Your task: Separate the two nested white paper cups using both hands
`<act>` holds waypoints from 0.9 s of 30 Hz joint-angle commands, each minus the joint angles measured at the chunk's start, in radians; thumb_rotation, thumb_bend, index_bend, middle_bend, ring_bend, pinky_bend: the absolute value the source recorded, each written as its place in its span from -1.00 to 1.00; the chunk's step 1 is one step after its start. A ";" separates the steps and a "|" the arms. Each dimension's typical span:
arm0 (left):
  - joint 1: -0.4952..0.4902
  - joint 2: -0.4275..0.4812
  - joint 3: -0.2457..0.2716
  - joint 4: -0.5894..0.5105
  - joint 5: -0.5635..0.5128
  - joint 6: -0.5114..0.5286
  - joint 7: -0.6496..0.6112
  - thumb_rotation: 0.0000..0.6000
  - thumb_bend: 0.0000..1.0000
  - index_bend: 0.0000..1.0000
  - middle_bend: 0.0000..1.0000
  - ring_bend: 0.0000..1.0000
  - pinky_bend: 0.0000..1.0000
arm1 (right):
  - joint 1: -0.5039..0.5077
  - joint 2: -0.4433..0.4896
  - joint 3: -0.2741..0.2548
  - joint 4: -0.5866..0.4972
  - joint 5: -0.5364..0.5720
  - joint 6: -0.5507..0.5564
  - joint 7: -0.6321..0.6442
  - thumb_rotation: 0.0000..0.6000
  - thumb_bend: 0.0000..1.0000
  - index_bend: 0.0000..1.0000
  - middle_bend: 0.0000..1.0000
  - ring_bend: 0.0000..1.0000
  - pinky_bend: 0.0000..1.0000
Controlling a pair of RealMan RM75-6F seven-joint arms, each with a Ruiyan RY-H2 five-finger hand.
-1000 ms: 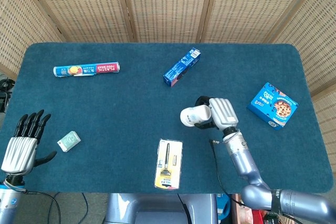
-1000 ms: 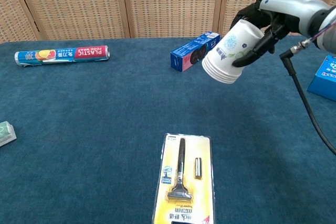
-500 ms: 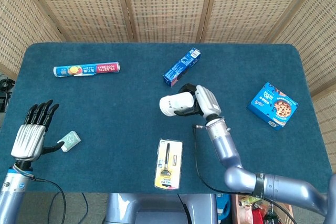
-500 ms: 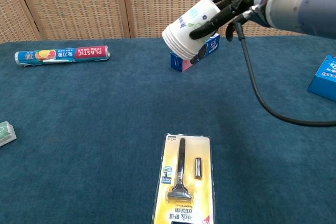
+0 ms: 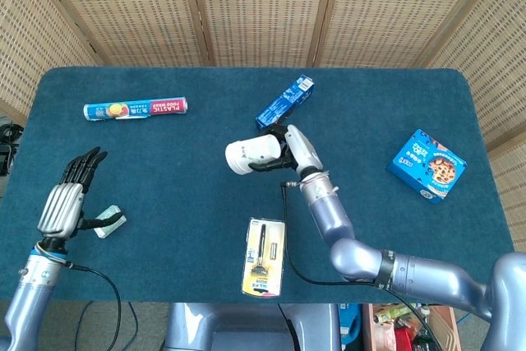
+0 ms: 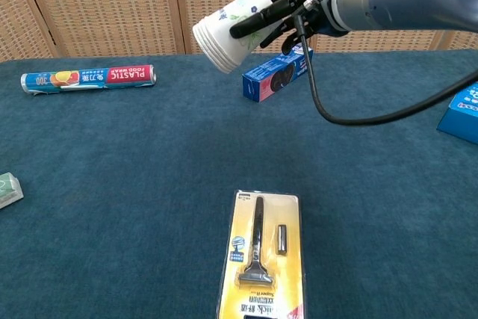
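My right hand holds the nested white paper cups in the air over the table's middle. The stack lies tilted on its side, its rim pointing to the left and the fingers wrapped around its base end. The cups have a faint green and blue print. My left hand hovers open over the table's left edge with its fingers stretched out, well apart from the cups. The chest view does not show it.
A plastic wrap roll lies at the back left. A blue box sits behind the cups. A packaged razor lies at the front middle. A cookie box is at the right, a small green packet beside my left hand.
My right hand has carried the cups leftward and higher, from right of the centre toward the table's middle. My left hand has risen and moved inward over the table's left edge.
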 commanded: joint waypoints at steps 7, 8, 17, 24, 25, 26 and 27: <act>-0.055 -0.077 -0.027 0.023 -0.042 -0.062 -0.155 1.00 -0.71 -1.00 -1.00 -1.00 -1.00 | 0.031 0.005 0.019 0.051 0.079 -0.067 0.071 1.00 -0.51 0.58 0.32 0.03 0.44; -0.064 -0.092 -0.040 0.018 -0.060 -0.077 -0.216 1.00 -0.71 -1.00 -1.00 -1.00 -1.00 | 0.038 0.005 0.014 0.062 0.078 -0.071 0.071 1.00 -0.51 0.58 0.32 0.03 0.44; -0.109 -0.191 -0.104 0.087 -0.128 -0.142 -0.511 1.00 -0.71 -0.78 -1.00 -1.00 -1.00 | 0.062 -0.003 -0.005 0.101 0.077 -0.091 0.103 1.00 -0.51 0.58 0.32 0.03 0.44; -0.146 -0.252 -0.128 0.139 -0.164 -0.197 -0.606 1.00 -0.71 -0.70 -1.00 -1.00 -1.00 | 0.066 0.005 -0.018 0.099 0.066 -0.091 0.121 1.00 -0.51 0.58 0.32 0.03 0.44; -0.160 -0.257 -0.130 0.151 -0.166 -0.224 -0.626 1.00 -0.71 -0.68 -1.00 -1.00 -1.00 | 0.066 0.008 -0.020 0.095 0.066 -0.092 0.125 1.00 -0.51 0.58 0.32 0.03 0.44; -0.168 -0.259 -0.131 0.160 -0.165 -0.238 -0.636 1.00 -0.71 -0.66 -1.00 -1.00 -1.00 | 0.066 0.011 -0.021 0.092 0.066 -0.092 0.127 1.00 -0.51 0.58 0.32 0.03 0.44; -0.174 -0.261 -0.131 0.168 -0.161 -0.248 -0.646 1.00 -0.71 -0.66 -1.00 -1.00 -1.00 | 0.066 0.013 -0.023 0.090 0.065 -0.091 0.128 1.00 -0.51 0.58 0.32 0.03 0.44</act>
